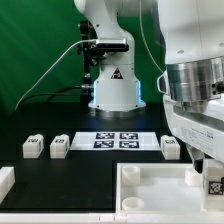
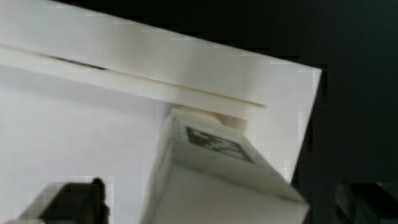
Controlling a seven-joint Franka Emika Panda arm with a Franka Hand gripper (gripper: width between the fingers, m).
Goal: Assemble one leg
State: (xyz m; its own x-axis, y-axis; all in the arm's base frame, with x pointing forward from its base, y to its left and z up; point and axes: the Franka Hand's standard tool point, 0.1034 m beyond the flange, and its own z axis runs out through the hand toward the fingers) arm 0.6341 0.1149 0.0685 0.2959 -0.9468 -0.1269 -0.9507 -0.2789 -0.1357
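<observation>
The leg (image 2: 217,160) was seen standing against the tray's (image 2: 107,120) corner wall, between the open fingers of the claw (image 2: 221,205). It was judged light, rigid and smooth, best gripped across its flat sides.

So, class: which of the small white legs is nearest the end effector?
The leg standing in the tray's corner on the exterior view's right, directly beneath the end effector. The other three sit apart on the black table.

A black tabletop (image 1: 70,175) is carrying white legs (image 1: 59,147) showing black-and-white square tags. The white marker board (image 1: 118,140) is displaying four black-and-white tags. The tray (image 1: 150,195) is showing white, against a green backdrop (image 1: 40,50).
</observation>
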